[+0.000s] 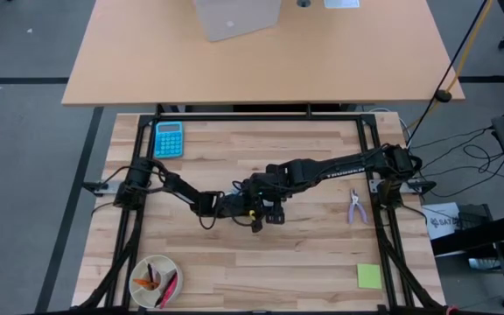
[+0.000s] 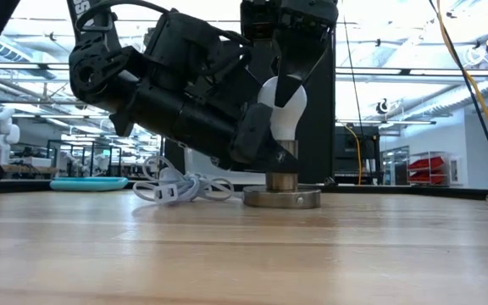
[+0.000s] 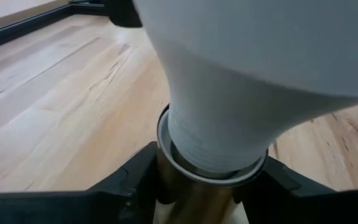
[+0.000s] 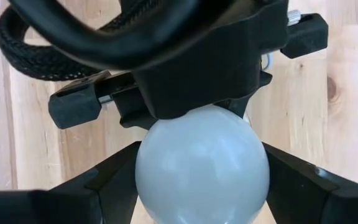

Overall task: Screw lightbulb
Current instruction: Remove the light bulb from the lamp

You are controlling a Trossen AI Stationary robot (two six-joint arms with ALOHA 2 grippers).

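White lettering is seen along the right arm [image 1: 335, 168] in the high view, and it reads TROSSEN. On the white box to the right of the table, the letters SAT can be made out.

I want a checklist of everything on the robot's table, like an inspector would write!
Surface: pale wooden table, bare in front.
Job's things: white lightbulb standing upright in the brass neck of the round metal socket.
Clutter: blue calculator; pliers; green sticky note; bowl of pens.
Grippers: right gripper part open around the lightbulb's globe from above; left gripper low at the socket's neck, one finger on each side, whether it presses cannot be told.
Cables: white coiled cable lying beside the socket.
Surroundings: second table behind; open workshop room; no person seen.
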